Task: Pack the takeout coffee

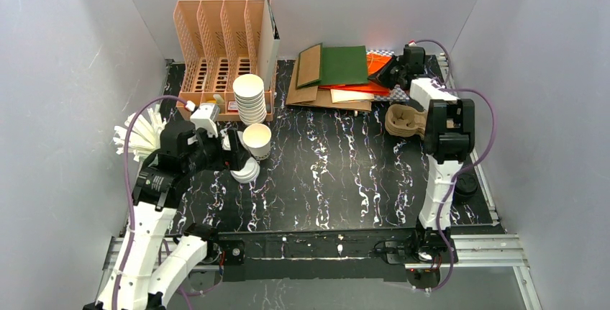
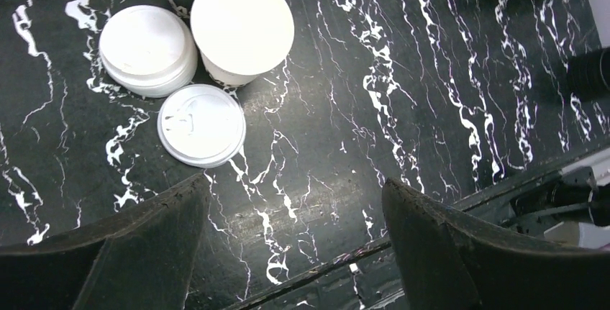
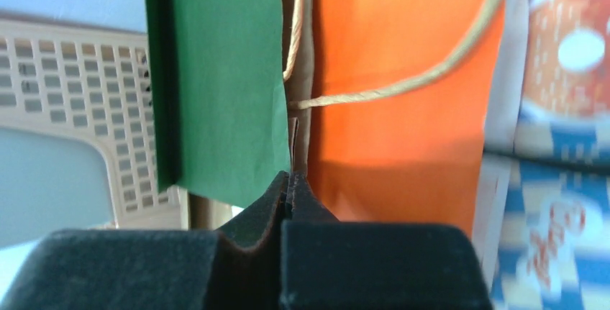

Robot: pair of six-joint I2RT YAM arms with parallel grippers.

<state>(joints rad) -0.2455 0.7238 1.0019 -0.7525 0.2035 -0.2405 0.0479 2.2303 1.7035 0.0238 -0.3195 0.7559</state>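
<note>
At the back of the tabletop [image 1: 345, 180], the right fingers [image 3: 262, 206] are pinched shut at the edge of the paper bags [image 1: 344, 65]. Getting a bag looks like the step now. The coffee cup [image 1: 257, 141] stands on the left side, near the wide-open, empty left fingers [image 2: 144, 238]. Next, one bag needs lifting free.

The black worktop [image 1: 345, 173], veined with white, carries a peach slotted rack [image 1: 216, 44] at its back left. A tall stack of nested cups [image 1: 249, 98] stands in front of the rack. Just beside the stack stands a single white paper cup [image 2: 241, 26], with a low pile of lids [image 2: 147, 49] and one loose lid [image 2: 201, 124] lying flat next to it. At the back lie overlapping paper bags [image 1: 338, 73] in brown, green and orange, and a cardboard cup carrier [image 1: 404, 119] sits near them.
</note>
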